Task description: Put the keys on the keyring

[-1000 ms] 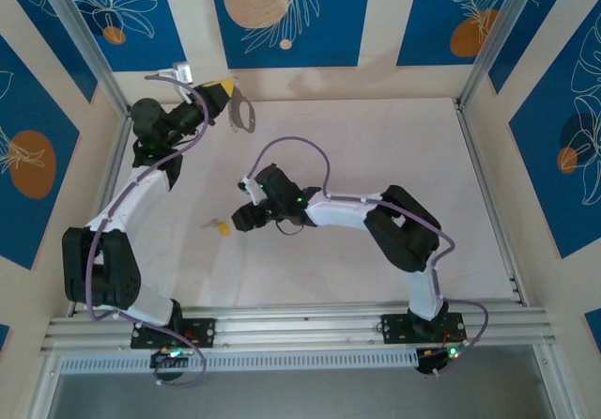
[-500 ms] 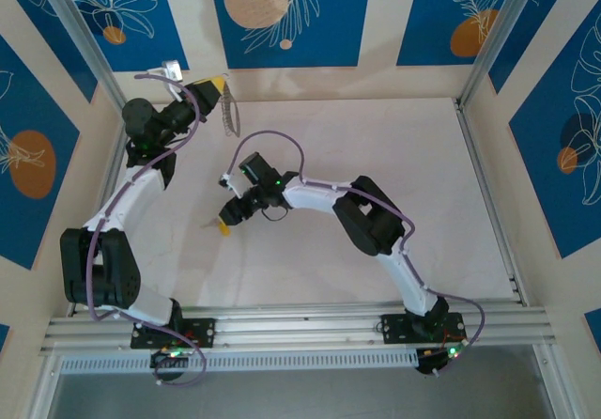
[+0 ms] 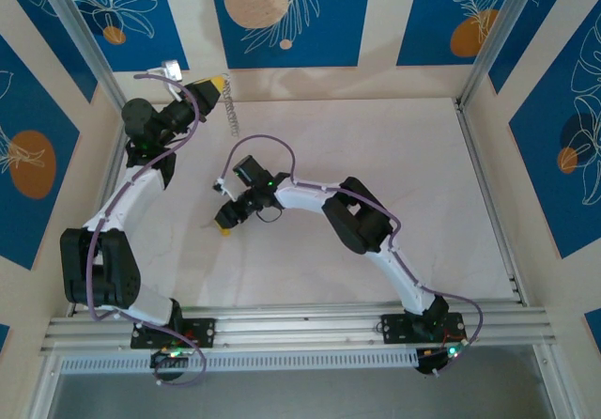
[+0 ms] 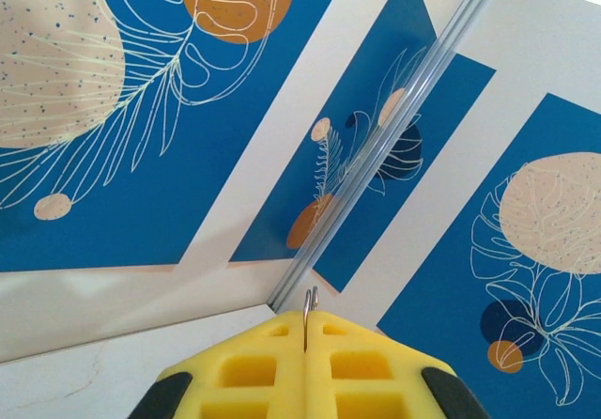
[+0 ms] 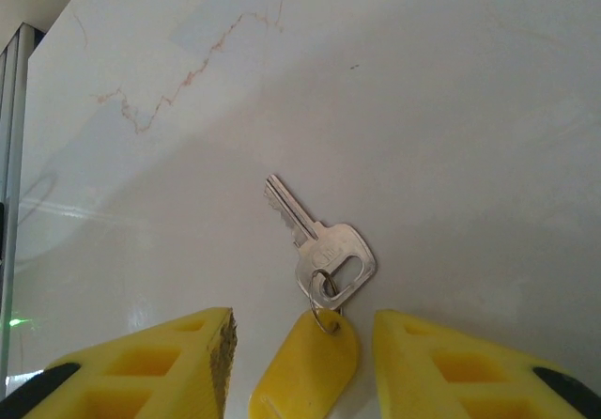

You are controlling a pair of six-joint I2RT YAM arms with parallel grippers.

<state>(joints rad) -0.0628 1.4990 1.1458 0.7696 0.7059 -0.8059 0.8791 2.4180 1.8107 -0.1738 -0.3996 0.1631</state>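
From above: the left tool [image 3: 214, 87] is raised by the back-left corner, pinching the keyring [image 3: 230, 106], seen edge-on; the right tool [image 3: 229, 216] sits low over the counter [image 3: 394, 147] at a yellow tag [image 3: 223, 230]; the step looks like the pickup, threading not yet begun.

Left wrist: the yellow pads [image 4: 249, 370] are pressed together on the keyring's thin wire, a grip the overhead leaves vague.

Right wrist: the fingers [image 5: 178, 363] are apart, straddling the tag without touching it; a silver key [image 5: 324, 242] lies flat just beyond, joined to the tag by a small split ring [image 5: 322, 287], detail too fine overhead; next, I judge, close the fingers at the tag.
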